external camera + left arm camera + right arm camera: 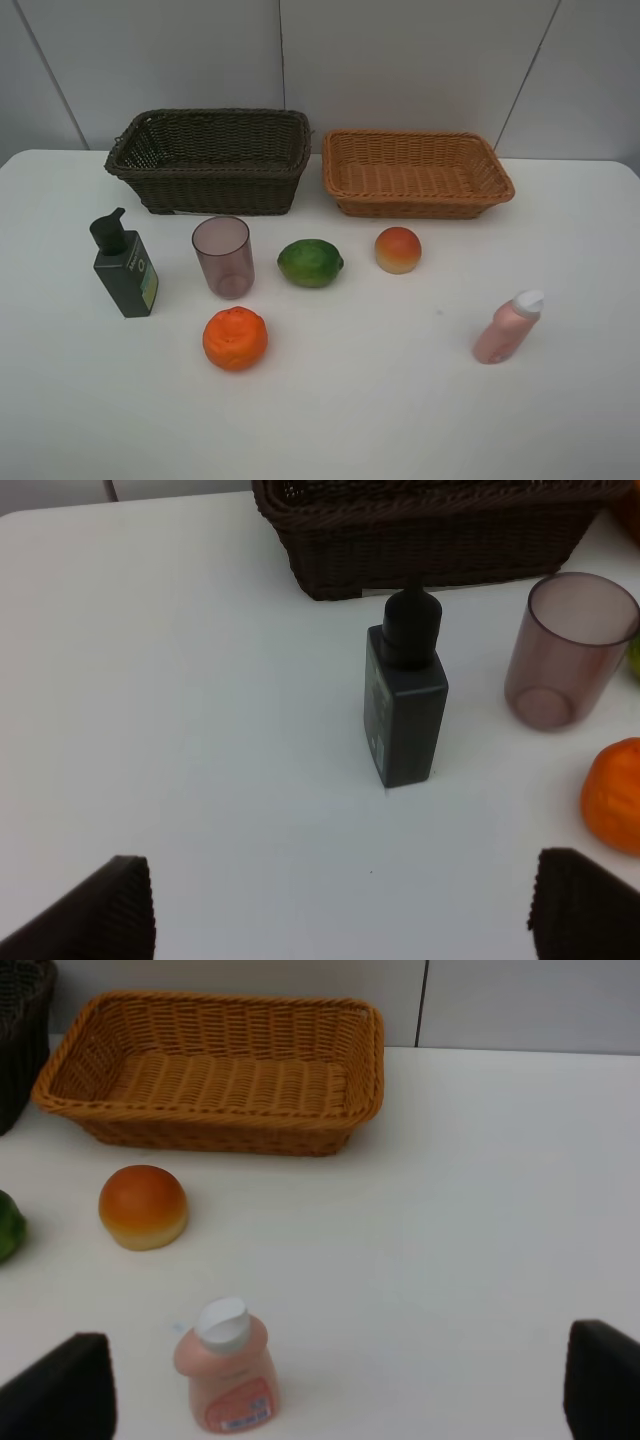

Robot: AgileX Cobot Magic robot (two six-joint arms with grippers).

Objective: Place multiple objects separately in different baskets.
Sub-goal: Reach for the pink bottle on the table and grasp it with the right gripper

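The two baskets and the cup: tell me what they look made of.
Dark brown basket: woven wicker or plastic rattan, slightly glossy strands. Orange-tan basket: same weave, lighter. Cup: translucent mauve plastic, likely; the table shows through its wall.

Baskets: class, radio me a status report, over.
Left gripper, right gripper open, empty. Pump bottle, cup, lime, peach, tangerine, pink bottle all on table, outside dark basket and tan basket. No obstructions.

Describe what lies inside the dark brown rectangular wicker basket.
Only bare weave shows inside the dark brown rectangular wicker basket: the inner walls and some of the floor, with no objects. Its near wall hides the front strip of floor, so that part is unseen.
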